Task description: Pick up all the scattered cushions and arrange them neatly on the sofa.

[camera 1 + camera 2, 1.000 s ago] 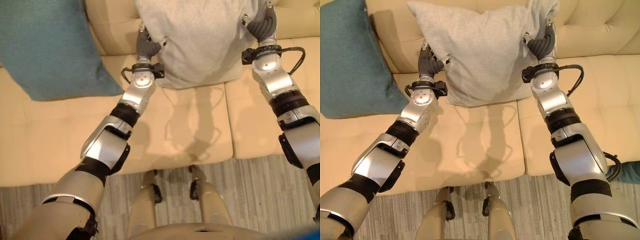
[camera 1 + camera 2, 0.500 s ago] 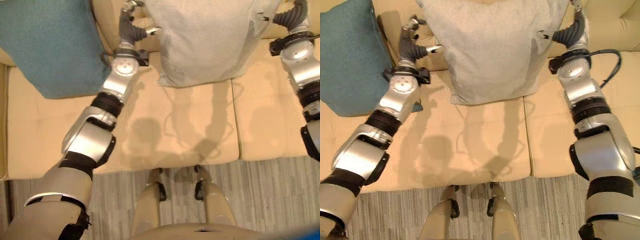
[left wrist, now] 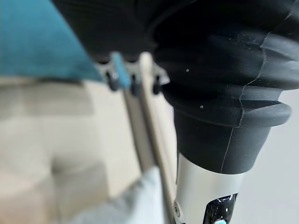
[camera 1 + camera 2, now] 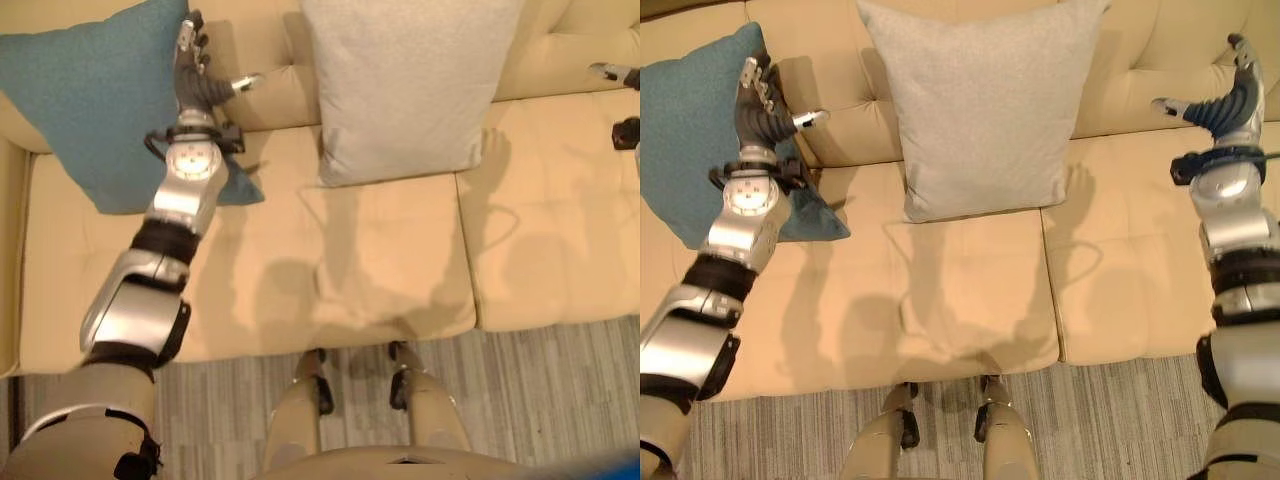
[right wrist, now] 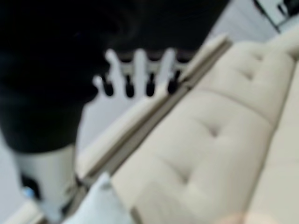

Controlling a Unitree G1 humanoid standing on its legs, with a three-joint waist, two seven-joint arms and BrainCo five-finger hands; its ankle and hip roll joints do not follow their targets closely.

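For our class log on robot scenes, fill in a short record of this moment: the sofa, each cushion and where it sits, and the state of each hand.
sofa: cream sofa with a tufted back
grey cushion: grey cushion upright against the backrest on the right end of the left seat, touched by neither hand
teal cushion: teal cushion leaning on the backrest at the robot's left end
left hand: left hand open, fingers straight, in front of the teal cushion's edge
right hand: right hand open, raised over the right seat, holding nothing
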